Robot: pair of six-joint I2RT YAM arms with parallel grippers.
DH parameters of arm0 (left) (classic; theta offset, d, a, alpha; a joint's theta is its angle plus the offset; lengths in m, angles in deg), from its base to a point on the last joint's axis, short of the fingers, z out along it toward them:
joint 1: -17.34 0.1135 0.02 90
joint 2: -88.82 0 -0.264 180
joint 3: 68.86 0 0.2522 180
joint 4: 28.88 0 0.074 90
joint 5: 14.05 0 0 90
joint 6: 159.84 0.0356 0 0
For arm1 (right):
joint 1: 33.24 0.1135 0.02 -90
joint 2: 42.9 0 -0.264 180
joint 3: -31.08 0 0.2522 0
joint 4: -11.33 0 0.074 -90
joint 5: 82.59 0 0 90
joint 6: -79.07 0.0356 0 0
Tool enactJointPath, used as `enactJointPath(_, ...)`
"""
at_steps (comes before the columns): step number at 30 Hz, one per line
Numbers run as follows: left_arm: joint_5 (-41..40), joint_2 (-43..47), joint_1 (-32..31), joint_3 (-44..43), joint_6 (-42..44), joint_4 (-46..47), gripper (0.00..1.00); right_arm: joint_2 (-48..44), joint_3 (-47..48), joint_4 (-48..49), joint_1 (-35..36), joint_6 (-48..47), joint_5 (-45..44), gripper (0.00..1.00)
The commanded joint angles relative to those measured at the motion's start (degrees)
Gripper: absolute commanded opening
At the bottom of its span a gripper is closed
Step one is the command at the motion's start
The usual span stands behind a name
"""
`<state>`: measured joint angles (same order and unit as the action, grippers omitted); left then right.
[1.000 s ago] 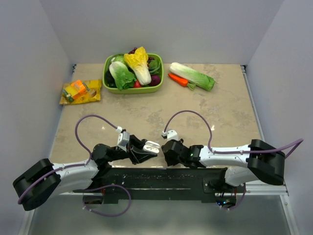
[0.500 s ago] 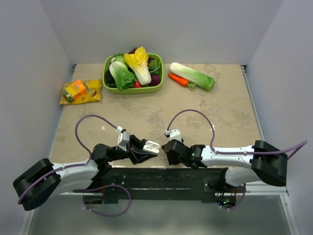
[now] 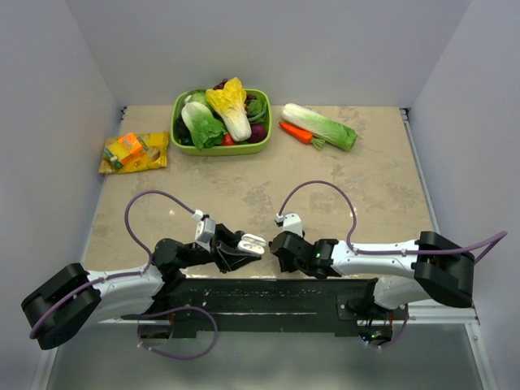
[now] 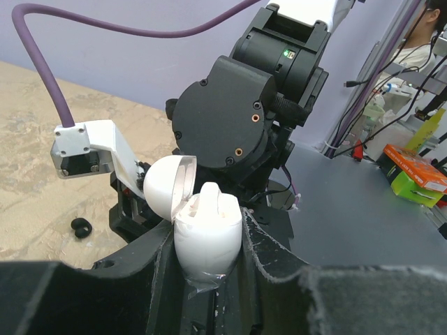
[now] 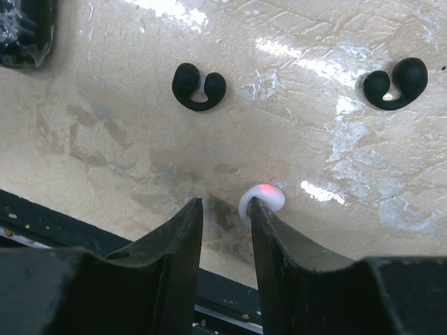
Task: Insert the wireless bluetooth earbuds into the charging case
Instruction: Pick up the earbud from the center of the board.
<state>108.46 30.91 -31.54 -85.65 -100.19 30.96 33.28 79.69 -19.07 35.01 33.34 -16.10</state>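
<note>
While left gripper (image 4: pixel 208 259) clamps the case (image 4: pixel 209 225), right gripper (image 5: pixel 225 213) hangs slightly parted between earbuds (image 5: pixel 199 87) and table edge (image 5: pixel 84 215).

White-linked arms (image 3: pixel 122 283), bulky black joints (image 3: pixel 443 276), looping purple cables (image 4: pixel 140 29), black right end effector (image 5: pixel 225 209)

We read this as robotics lab, test cell. Plain white walls (image 3: pixel 268 49) box in stone-look table (image 3: pixel 366 187). Left arm (image 3: pixel 122 280) and right arm (image 3: pixel 382 258) bolted at near edge, purple cables (image 3: pixel 138 207) looping off them. Props laid out: green bowl (image 3: pixel 183 138) of plastic-looking vegetables, snack packet (image 3: pixel 134 152). Left wrist view: grey bench (image 4: pixel 363 216) beyond, dangling wires (image 4: pixel 370 91), orange box (image 4: pixel 415 164), person (image 4: pixel 426 28) at far edge.
</note>
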Motion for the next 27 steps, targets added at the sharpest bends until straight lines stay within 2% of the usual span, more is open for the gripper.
enactJointPath(1,-0.9,0.0,-0.3,0.9,1.5,34.9,0.00,1.6,1.4,-5.2,-0.1,3.2,-5.5,0.37)
enactJointPath(18,-0.9,1.1,-0.7,1.4,1.2,34.9,0.00,1.1,2.2,-8.7,0.2,6.2,-7.4,0.33)
enactJointPath(27,-1.0,1.7,-1.0,1.6,1.0,35.0,0.00,0.7,2.1,-10.2,0.7,8.0,-7.8,0.25)
